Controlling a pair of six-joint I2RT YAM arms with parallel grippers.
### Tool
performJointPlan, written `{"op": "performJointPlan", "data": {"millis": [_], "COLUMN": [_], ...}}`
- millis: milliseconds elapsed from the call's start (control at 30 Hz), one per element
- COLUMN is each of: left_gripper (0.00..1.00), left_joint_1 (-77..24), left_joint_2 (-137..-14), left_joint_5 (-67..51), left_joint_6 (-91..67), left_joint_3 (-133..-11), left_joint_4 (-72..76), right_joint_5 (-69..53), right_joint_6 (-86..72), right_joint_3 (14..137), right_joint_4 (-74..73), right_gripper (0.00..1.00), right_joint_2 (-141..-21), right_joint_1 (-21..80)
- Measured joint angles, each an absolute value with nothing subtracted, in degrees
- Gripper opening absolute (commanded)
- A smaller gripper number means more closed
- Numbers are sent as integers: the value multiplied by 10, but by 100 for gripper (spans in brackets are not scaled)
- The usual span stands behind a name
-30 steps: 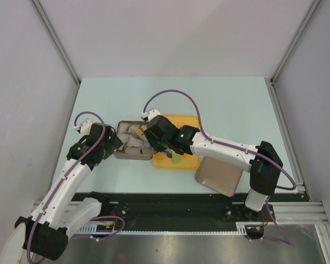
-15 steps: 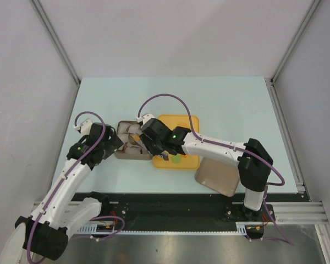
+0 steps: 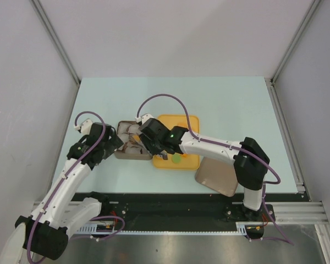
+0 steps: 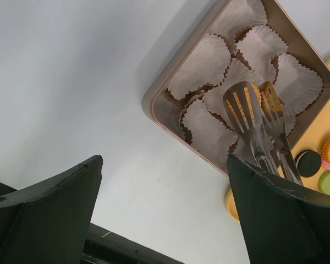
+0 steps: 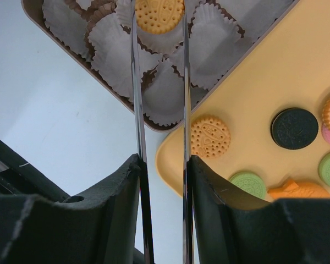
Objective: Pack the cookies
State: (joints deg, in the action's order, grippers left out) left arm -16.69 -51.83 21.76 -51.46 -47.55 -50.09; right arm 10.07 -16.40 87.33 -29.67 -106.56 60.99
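My right hand (image 5: 160, 170) clamps slotted metal tongs (image 5: 136, 82). They pinch an embossed round orange biscuit (image 5: 158, 14) above fluted paper cups (image 4: 201, 66) in the brown tin (image 4: 154, 104), left of centre towards the table's (image 3: 220, 104) near edge, probably ready to drop. My left hand (image 4: 162, 165) hovers beside the tin, spread wide. The other cookies (image 5: 294, 128) lie on a smooth yellow tray (image 5: 247, 82).

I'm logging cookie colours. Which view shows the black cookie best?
Right wrist: the black cookie lies whole and large on the yellow tray. Left wrist shows it small, near the right edge; in the top view I cannot make it out.
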Motion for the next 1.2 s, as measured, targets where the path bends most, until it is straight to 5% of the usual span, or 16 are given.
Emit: {"op": "performJointPlan", "data": {"millis": [600, 1200], "left_gripper": [100, 100], "left_joint_1": [-167, -167], "left_joint_2": [-525, -525], "left_joint_5": [217, 217], "left_joint_6": [-514, -514], "left_joint_3": [-469, -469], "left_joint_4": [-489, -490], "right_joint_5": [109, 142], "right_joint_6": [-166, -175], "right_joint_3": [885, 880], "right_joint_4": [-286, -297], "right_gripper": [50, 52], "right_joint_2": [-1084, -1049], "right_joint_1": [604, 606]}}
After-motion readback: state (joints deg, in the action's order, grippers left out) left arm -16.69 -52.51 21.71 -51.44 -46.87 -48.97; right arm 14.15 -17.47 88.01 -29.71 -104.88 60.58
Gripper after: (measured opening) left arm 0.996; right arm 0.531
